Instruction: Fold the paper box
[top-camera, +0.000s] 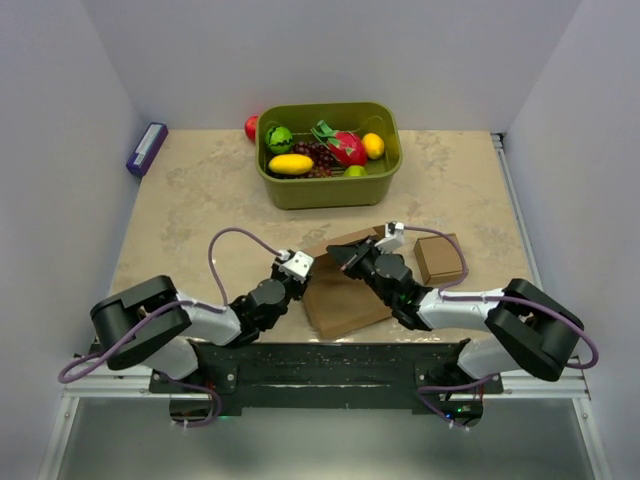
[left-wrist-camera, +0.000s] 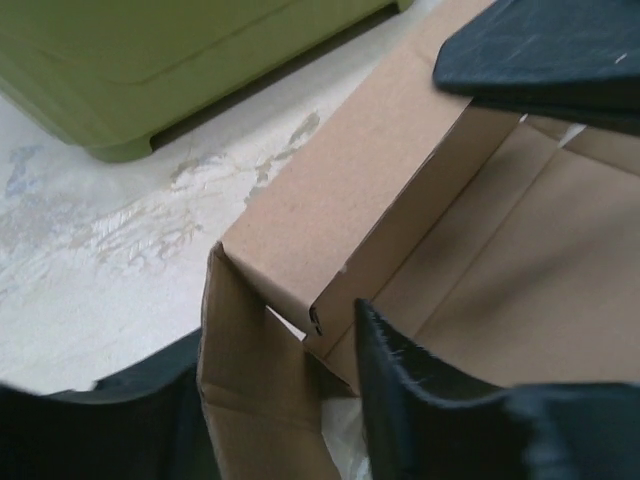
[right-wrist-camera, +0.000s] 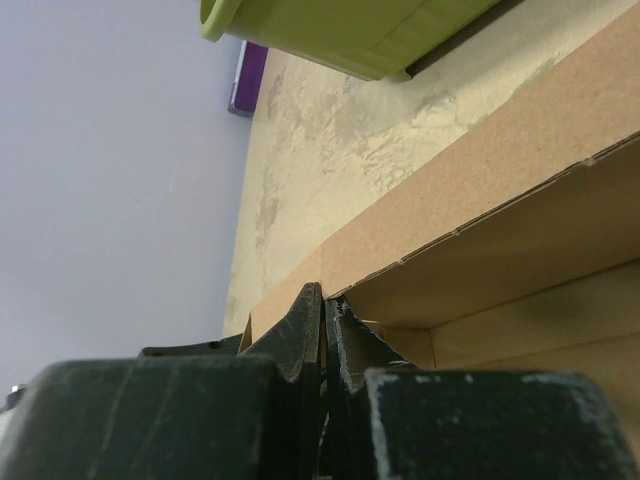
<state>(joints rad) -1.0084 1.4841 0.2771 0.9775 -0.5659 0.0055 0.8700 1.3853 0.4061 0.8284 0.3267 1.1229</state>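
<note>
Beige table (top-camera: 180, 220), lower centre: my right end effector (right-wrist-camera: 322, 305) is clenched on a wall of the box (top-camera: 345, 298); my left end effector (left-wrist-camera: 280, 345) straddles its corner flap, released. I judge the unpinned flap may spring back, or the crease tear, if I pull unevenly.

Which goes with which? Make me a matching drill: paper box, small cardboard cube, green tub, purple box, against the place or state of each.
1 paper box
2 small cardboard cube
3 green tub
4 purple box

A holds toy fruit
B by the left wall
C edge pinched in the right pincer
D lies just right of the paper box

Pairs: 1-C, 2-D, 3-A, 4-B
</note>
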